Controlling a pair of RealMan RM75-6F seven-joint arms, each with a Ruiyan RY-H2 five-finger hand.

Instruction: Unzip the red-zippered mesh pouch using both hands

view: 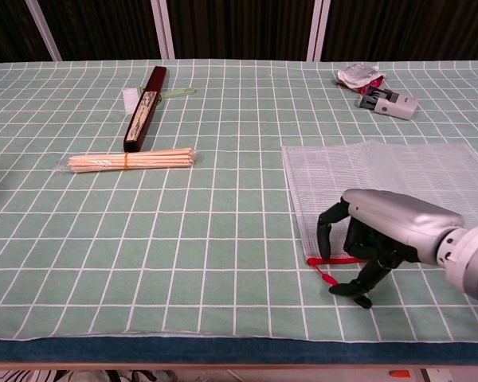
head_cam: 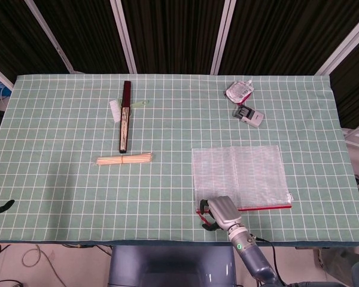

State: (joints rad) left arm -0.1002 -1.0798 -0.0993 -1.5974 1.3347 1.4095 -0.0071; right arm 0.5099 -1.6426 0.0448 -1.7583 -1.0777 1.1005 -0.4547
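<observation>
The mesh pouch [view: 382, 179] lies flat at about five o'clock on the table [head_cam: 60, 197], zip shut, and the right hand [view: 374, 239] hovers over its near-left corner, fingers curled down beside the red pull tab [view: 338, 286]; whether it pinches the tab I cannot tell. By my reading this is the reach for the pull: next, pinch it and draw toward three o'clock along the red zipper [head_cam: 266, 207]; the left hand is idle at the far left, away from the pouch. The table's near edge lies just beside the tab at six o'clock; open cloth lies toward nine.

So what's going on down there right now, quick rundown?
Right hand over the pouch's near left corner, fingers curled at the red pull cord. Left hand barely in view. Mesh pouch flat, red zipper looks closed. Nothing in the way.
</observation>
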